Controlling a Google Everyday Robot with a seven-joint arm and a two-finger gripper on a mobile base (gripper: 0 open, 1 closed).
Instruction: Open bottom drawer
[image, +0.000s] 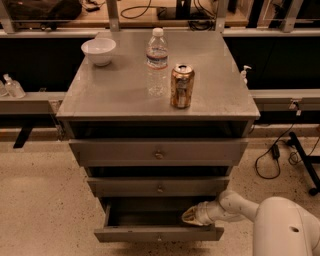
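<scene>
Nearest, the bottom drawer (150, 233) stands well out of the cabinet with its plain grey inside showing, so the task looks nearly or wholly done; at most a last pull remains. The hand (192, 216) sits inside its right end; wide or narrow, I cannot tell. Behind, the middle drawer (160, 187) and top drawer (159, 152) are partly open. Farther, the worktop (110, 100) carries a can (182, 86), a water bottle (157, 62) and a bowl (99, 50)

Smooth white rounded arm (239, 206) ends in a tan gripper (190, 216) at the bottom drawer (159, 234).
</scene>
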